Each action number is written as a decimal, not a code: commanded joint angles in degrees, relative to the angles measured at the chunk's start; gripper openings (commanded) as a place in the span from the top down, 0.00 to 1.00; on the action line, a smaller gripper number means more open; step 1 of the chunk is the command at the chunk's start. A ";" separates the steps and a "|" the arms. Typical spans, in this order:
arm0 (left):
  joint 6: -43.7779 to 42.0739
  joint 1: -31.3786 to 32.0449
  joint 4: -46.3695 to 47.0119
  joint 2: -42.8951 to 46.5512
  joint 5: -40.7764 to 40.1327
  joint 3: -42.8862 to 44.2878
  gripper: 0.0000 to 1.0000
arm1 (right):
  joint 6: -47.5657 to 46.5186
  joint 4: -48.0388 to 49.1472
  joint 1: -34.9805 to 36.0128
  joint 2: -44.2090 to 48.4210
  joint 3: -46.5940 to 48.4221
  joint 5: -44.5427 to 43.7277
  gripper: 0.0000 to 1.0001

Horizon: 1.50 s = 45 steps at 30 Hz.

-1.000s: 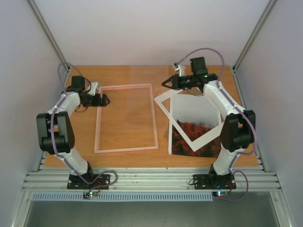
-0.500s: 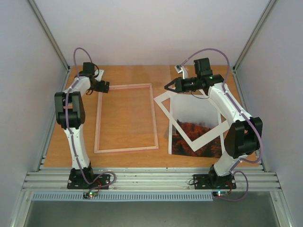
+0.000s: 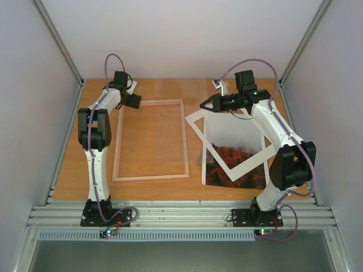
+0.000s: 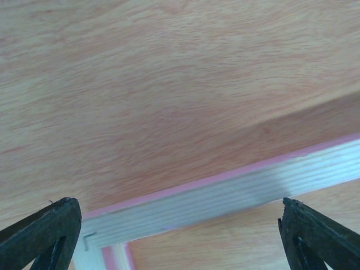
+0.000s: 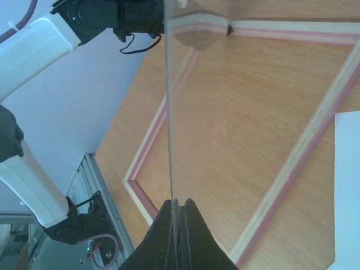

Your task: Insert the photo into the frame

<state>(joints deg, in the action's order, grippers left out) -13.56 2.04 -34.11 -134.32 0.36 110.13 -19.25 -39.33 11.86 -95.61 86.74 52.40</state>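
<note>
The frame (image 3: 151, 178), a thin pale pink wooden rectangle, lies flat left of the table's centre with bare wood showing through it. My left gripper (image 3: 138, 102) hangs open over its far left corner; in the left wrist view the frame's rail (image 4: 225, 194) runs between the wide-apart fingers (image 4: 56, 225). My right gripper (image 3: 202, 104) is shut on the edge of a clear pane (image 5: 168, 112), held up on edge above the frame (image 5: 315, 140). The photo (image 3: 235, 170), grey sky over red-orange mountains, lies at the right, partly under a tilted white mat (image 3: 199, 127).
The white mat with its cut-out window lies skewed across the photo and close to the frame's right rail. The left arm (image 5: 34, 39) shows beyond the pane in the right wrist view. Grey walls enclose the table; an aluminium rail (image 3: 181, 215) runs along the near edge.
My left arm has stretched toward the back and right, bringing its open gripper from the frame's left side to its far left corner. The right gripper has shifted slightly right, still holding the pane.
</note>
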 commanded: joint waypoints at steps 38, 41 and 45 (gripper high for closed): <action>44.92 -4.66 26.20 45.49 62.34 -47.23 0.99 | 18.65 15.32 1.59 0.66 -4.44 11.46 0.99; 42.56 -5.19 20.24 47.84 61.57 -47.89 1.00 | 19.16 15.29 1.55 -1.60 -5.92 10.14 0.99; 35.81 -6.15 9.08 48.25 57.26 -47.56 1.00 | 19.15 15.16 1.67 -4.78 -7.37 7.77 0.99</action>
<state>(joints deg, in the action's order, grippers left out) 28.95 -3.53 -13.02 -86.76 59.37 62.78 0.08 -23.03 12.84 -97.38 80.86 62.26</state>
